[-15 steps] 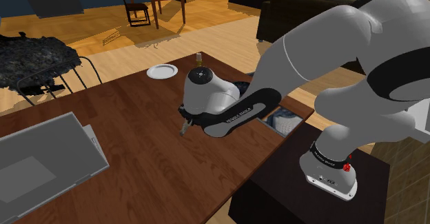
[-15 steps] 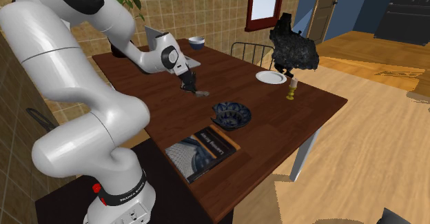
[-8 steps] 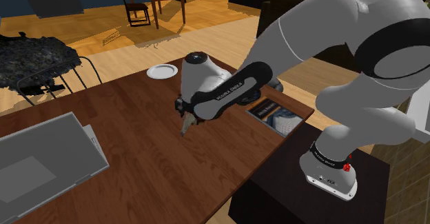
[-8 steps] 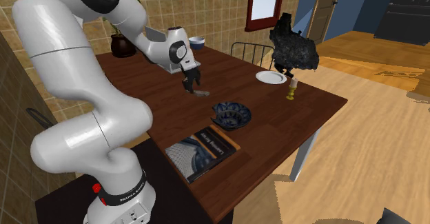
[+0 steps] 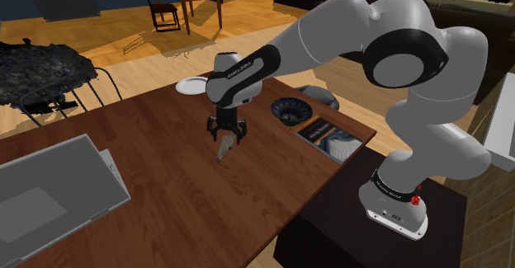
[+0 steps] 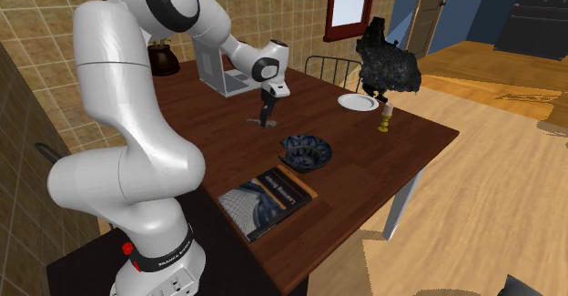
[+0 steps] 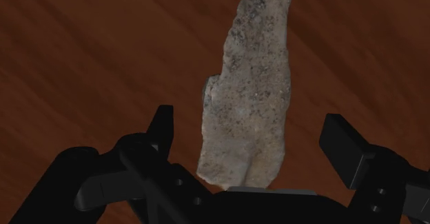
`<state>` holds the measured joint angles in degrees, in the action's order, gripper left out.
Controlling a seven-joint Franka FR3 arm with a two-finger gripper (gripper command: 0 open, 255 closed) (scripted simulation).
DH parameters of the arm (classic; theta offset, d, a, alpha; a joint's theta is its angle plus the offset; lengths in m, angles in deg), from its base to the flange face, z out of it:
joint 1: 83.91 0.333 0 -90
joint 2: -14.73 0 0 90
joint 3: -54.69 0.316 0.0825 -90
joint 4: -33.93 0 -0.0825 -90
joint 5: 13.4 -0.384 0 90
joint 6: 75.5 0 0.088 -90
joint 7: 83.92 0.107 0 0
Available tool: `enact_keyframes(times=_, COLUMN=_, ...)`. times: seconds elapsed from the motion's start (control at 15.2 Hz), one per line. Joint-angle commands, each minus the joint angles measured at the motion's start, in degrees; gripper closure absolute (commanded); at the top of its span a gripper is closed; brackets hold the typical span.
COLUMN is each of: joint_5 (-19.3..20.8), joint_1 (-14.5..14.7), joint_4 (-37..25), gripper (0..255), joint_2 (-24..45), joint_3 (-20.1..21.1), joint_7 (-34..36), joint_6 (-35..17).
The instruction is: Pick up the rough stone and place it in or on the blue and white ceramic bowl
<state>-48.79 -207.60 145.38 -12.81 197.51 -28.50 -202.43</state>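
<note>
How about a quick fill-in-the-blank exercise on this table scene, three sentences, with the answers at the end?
1. The tool is ____, with a finger on each side of the stone and neither touching it.
2. The stone lies on the ____, not in the blue and white bowl.
3. In the second exterior view, the bowl sits between the stone and the ____.
Missing words: open; table; book.

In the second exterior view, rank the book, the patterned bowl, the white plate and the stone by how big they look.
Largest: book. Then blue and white bowl, then white plate, the plate sitting farther off. Smallest: stone.
</note>
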Motion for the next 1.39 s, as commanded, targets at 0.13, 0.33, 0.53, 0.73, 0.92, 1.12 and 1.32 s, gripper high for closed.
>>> enact_keyframes(times=0.13, joint_5=-1.36, joint_1=-0.46, joint_4=0.29, gripper=0, joint_2=-1.22, joint_3=0.90, joint_7=-1.01, joint_6=-1.15)
enact_keyframes(times=0.33, joint_5=-1.36, joint_1=-0.46, joint_4=0.28, gripper=0, joint_2=-1.23, joint_3=0.90, joint_7=-1.01, joint_6=-1.14)
enact_keyframes(times=0.53, joint_5=-1.35, joint_1=-0.45, joint_4=0.29, gripper=0, joint_2=-1.22, joint_3=0.89, joint_7=-1.01, joint_6=-1.14)
enact_keyframes(times=0.73, joint_5=-1.35, joint_1=-0.45, joint_4=0.29, gripper=255, joint_2=-1.22, joint_3=0.89, joint_7=-1.01, joint_6=-1.14)
enact_keyframes(times=0.92, joint_5=-1.38, joint_1=-0.52, joint_4=0.20, gripper=255, joint_2=-1.30, joint_3=0.92, joint_7=-1.05, joint_6=-1.11)
enact_keyframes(times=1.12, joint_5=-1.43, joint_1=-0.56, joint_4=0.04, gripper=255, joint_2=-1.43, joint_3=0.97, joint_7=-1.03, joint_6=-1.07)
enact_keyframes(times=1.32, joint_5=-0.88, joint_1=-0.21, joint_4=0.25, gripper=255, joint_2=-0.69, joint_3=0.56, joint_7=-0.64, joint_6=-0.70)
